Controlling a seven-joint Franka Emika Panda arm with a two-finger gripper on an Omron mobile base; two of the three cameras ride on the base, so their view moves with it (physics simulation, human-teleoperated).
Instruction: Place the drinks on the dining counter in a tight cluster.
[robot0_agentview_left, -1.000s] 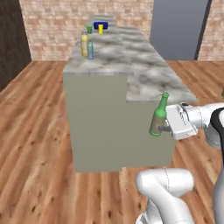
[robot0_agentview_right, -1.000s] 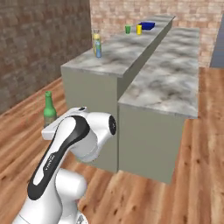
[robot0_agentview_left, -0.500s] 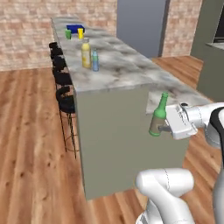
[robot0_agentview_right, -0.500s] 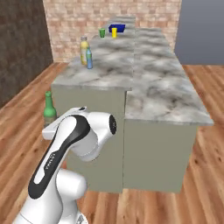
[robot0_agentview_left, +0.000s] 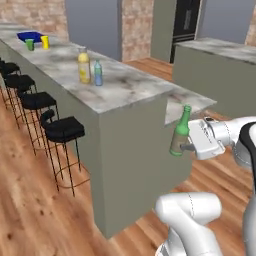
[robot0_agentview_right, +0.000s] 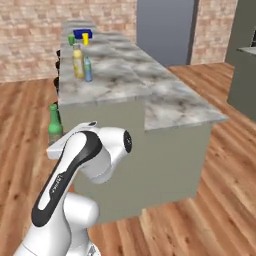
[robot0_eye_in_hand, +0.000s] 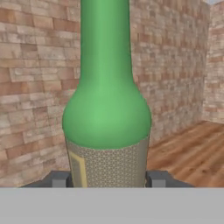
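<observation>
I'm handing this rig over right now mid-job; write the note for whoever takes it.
Hand: shut on the green glass bottle, held upright in the air off the near end of the dining counter.
Yellow bottle and blue bottle: standing side by side on the counter top, close together.
Done: green bottle picked up and carried near the counter.
Left: bring it over the top and set it down right beside the other two, then release.
</observation>
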